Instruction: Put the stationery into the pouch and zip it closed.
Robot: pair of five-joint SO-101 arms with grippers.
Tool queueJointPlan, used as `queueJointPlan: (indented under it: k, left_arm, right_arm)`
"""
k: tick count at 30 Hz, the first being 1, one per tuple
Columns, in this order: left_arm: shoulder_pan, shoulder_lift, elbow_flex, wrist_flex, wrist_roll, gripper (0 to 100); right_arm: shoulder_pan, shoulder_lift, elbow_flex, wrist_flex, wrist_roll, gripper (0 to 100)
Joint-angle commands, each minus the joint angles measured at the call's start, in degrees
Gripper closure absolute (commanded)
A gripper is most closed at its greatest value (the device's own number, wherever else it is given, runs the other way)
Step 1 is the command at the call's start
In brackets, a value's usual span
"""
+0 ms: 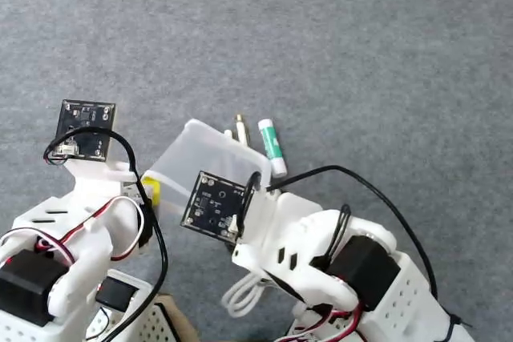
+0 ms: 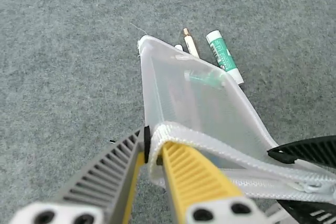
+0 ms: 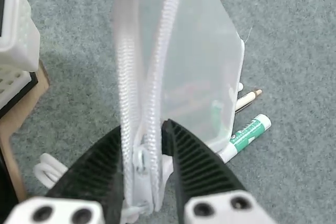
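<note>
At the pouch [image 2: 184, 98] mouth, left gripper [image 2: 153, 142] and right gripper [image 3: 143, 129] clamp opposite ends.

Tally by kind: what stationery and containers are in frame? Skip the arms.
pouch: 1
glue stick: 1
pen: 1
greenish item seen through the pouch, kind unclear: 1
Total: 4

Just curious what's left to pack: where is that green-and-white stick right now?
In the high view, the green-and-white stick lies on the grey mat, outside the pouch, just right of its far corner, next to a pen.
</note>
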Motion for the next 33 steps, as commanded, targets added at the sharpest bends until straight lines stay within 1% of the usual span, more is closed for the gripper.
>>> queueJointPlan:
  k: [1, 19, 21, 24, 25, 26, 29, 33]
  left_arm:
    - [0.22, -0.09, -0.40, -1.41, 0.18, 97]
    - [0.31, -0.18, -0.31, -1.85, 0.09, 97]
    - [0.22, -0.18, -0.22, -1.76, 0.09, 94]
    - [0.13, -0.35, 0.48, -1.32, 0.62, 82]
    - [0.13, -0.62, 1.45, -1.49, 0.70, 79]
    - [0.13, -0.62, 2.24, -1.49, 0.70, 78]
    - [0.13, -0.70, 4.44, -1.85, 0.62, 80]
    - [0.13, -0.44, 5.14, -1.93, 0.18, 80]
  right_arm:
    - [-0.53, -0.40, -0.48, -1.32, 0.35, 98.5]
    - [-0.53, -0.48, -4.97, -0.88, 0.09, 98.5]
    - [-0.53, -0.48, -5.32, -0.88, 0.09, 98.5]
    - [-0.53, -0.48, -7.25, -0.79, 0.00, 98.5]
    - [-0.53, -0.48, -7.87, -0.70, 0.00, 98.5]
    - [-0.53, -0.48, -8.40, -0.35, 0.00, 98.5]
    - [-0.53, -0.48, -9.01, 0.00, 0.00, 98.5]
    - [-0.53, -0.48, -9.01, 0.26, 0.00, 98.5]
